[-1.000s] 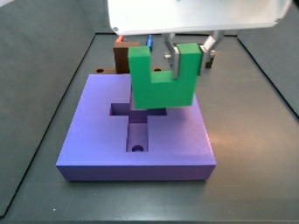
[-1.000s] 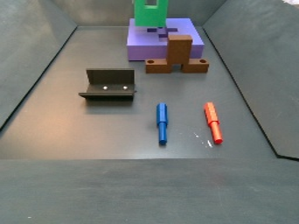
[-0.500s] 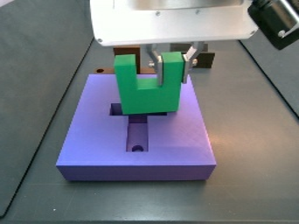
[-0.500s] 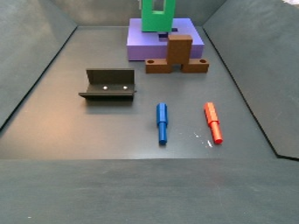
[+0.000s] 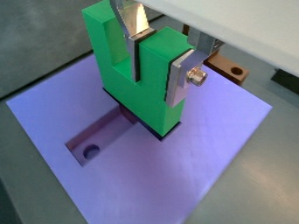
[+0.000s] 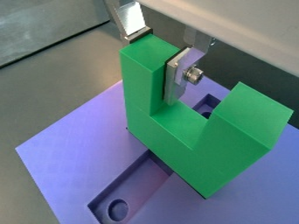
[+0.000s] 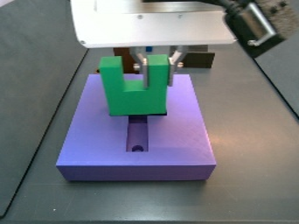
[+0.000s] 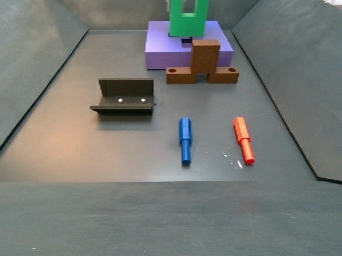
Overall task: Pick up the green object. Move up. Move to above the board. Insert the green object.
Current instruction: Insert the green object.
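The green object [image 7: 131, 92] is a bright green U-shaped block, prongs up. My gripper [image 7: 156, 66] is shut on one prong, silver fingers [image 5: 181, 80] on both sides of it, as both wrist views show [image 6: 156, 52]. It hangs over the cross-shaped recess in the purple board [image 7: 176, 144], base close to or just touching the recess. I cannot tell whether it is in. The recess slot with a round hole [image 5: 90, 150] lies open in front of the block. In a side view the green object [image 8: 187, 18] stands at the far end over the board [image 8: 163, 48].
A brown-orange block [image 8: 203, 62] stands against the board's near edge. The dark fixture [image 8: 124, 97] stands on the floor at the left. A blue pen [image 8: 186, 140] and a red pen [image 8: 245, 140] lie on the floor nearer the camera. Grey walls enclose the floor.
My gripper has carried the green object sideways across the board and lower, from off-centre to right over the cross recess. Nothing else has moved.
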Controlling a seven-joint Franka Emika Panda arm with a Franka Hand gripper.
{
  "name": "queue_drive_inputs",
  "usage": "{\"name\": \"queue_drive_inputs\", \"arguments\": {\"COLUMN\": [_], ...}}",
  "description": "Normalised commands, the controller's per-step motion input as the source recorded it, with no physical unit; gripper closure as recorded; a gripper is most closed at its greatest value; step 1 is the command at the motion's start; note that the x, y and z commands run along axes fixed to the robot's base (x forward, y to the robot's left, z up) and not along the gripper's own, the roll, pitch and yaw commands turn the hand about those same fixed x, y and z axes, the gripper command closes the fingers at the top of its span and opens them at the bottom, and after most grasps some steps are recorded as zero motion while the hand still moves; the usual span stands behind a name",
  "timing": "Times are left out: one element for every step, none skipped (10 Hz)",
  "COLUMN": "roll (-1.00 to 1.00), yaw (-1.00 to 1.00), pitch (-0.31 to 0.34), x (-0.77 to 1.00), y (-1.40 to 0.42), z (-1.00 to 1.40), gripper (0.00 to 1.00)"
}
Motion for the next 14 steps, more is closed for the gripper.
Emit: {"name": "queue_drive_inputs", "arguments": {"roll": [-0.08,-0.09,-0.07,-0.01,0.00,0.00,0.00,0.04,0.21,0.25,0.26,0.27,0.05,0.00], "yaw": [-0.01,-0.05,-0.06,-0.05,-0.07,-0.06,-0.05,-0.03,0.00,0.00,0.00,0.00,0.00,0.00], "pitch": [-0.031,-0.053,-0.027,0.000,0.000,0.004,0.016,0.041,0.199,0.264,0.274,0.270,0.029,0.000], "x": [-0.32,-0.23,-0.14,-0.05,-0.01,-0.01,0.00,0.00,0.35,0.57,0.56,0.47,0.09,0.00], "y": [0.00,-0.02,0.00,0.00,0.00,0.00,0.00,0.00,-0.04,0.00,0.00,0.00,0.00,0.00], "z": [-0.01,-0.03,-0.10,-0.20,-0.21,-0.25,-0.32,-0.48,-0.67,-0.51,-0.48,-0.49,-0.09,0.00], "gripper": [1.00,1.00,1.00,1.00,1.00,1.00,1.00,1.00,1.00,1.00,1.00,1.00,1.00,1.00]}}
